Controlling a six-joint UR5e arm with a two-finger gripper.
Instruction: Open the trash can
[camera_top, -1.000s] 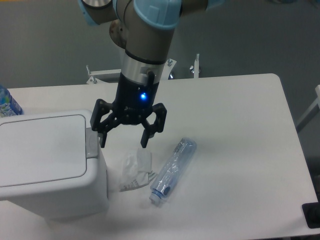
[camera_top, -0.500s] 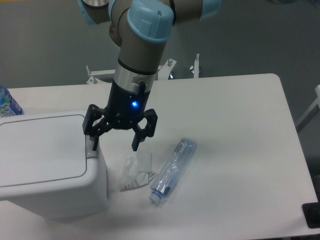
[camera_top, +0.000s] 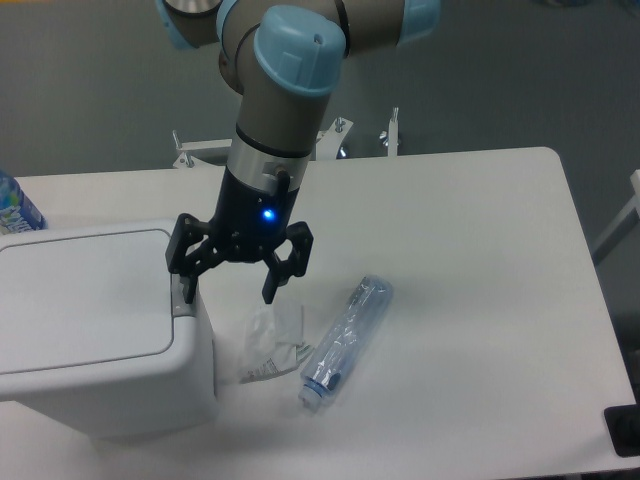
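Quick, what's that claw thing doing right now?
Gripper: open, holding nothing, one finger at the trash can latch.

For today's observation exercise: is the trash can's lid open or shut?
Shut. The trash can lid lies flat within its rim, and the open gripper has one finger at the grey latch.

Surface (camera_top: 470, 220): white, rounded corners. On it, below my arm: trash can (camera_top: 95, 330), white, lid shut, at the left front; crumpled white wrapper (camera_top: 270, 345) just beside it; clear crushed bottle (camera_top: 347, 340) lying next to the wrapper; blue-labelled bottle (camera_top: 14, 208), far left edge.
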